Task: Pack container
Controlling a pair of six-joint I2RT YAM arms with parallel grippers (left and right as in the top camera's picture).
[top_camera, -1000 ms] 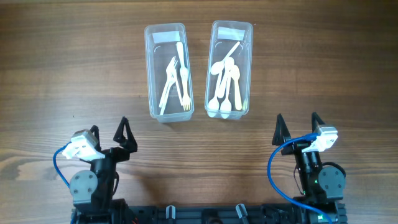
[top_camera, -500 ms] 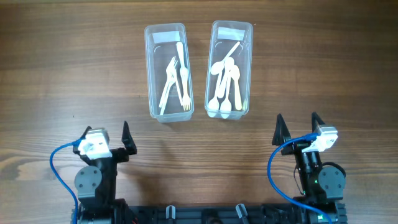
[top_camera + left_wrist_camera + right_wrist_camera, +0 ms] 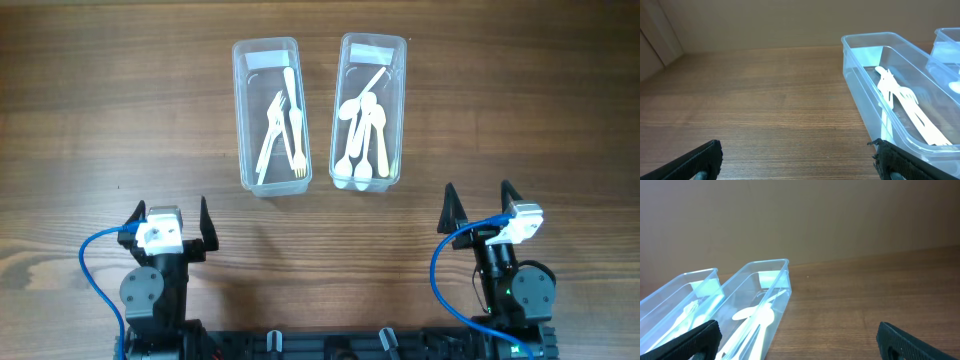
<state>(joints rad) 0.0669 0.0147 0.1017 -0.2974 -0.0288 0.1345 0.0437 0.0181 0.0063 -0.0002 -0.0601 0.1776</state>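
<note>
2 tubs: fork tub [image 3: 241, 120], spoon tub [image 3: 403, 110]; L gripper [image 3: 169, 207], R gripper [image 3: 478, 190] both spread, empty.

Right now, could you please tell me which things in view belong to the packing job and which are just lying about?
Part of the job:
- left container, holding forks
- right container, holding spoons
- left gripper and right gripper, both open and empty

Just lying about:
- no stray item that I can see; only the wooden table itself

table [image 3: 100, 120]: matt wood | containers [image 3: 255, 92]: clear glossy plastic | cutlery [image 3: 294, 128]: white plastic
</note>
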